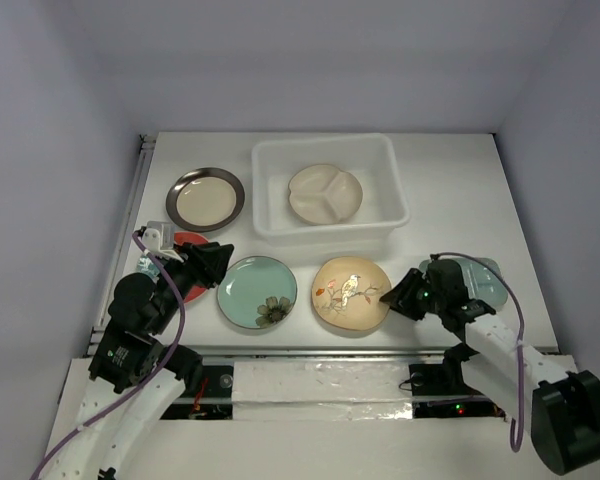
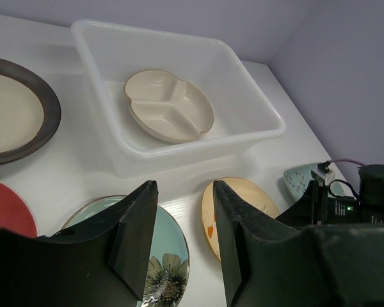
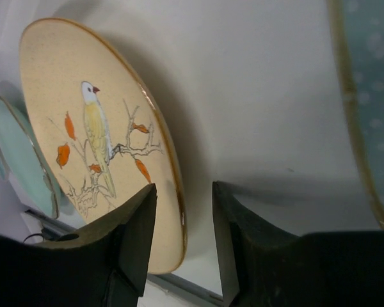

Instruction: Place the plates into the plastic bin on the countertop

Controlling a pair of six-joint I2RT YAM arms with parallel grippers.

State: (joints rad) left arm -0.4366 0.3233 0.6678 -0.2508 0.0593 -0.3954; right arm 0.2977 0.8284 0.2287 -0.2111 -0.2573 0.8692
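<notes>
The plastic bin point(image 1: 325, 140) stands at the back centre with a cream divided plate point(image 1: 324, 193) lying in it. On the countertop point(image 1: 450, 200) sit a dark-rimmed cream plate point(image 1: 207, 198), a teal flower plate point(image 1: 257, 291), a tan bird plate point(image 1: 350, 290), a red plate point(image 1: 188, 240) partly under my left arm, and a pale green plate point(image 1: 490, 280) partly under my right arm. My left gripper point(image 1: 223, 262) hovers open and empty over the teal plate's point(image 2: 169, 256) edge. My right gripper point(image 3: 182, 192) is open, its fingers standing either side of the tan plate's point(image 3: 96, 128) right rim.
Pale lavender walls close in the back and both sides. The bin's near wall point(image 2: 179, 160) rises just behind the front row of plates. A white strip point(image 1: 330, 385) runs along the near edge between the arm bases.
</notes>
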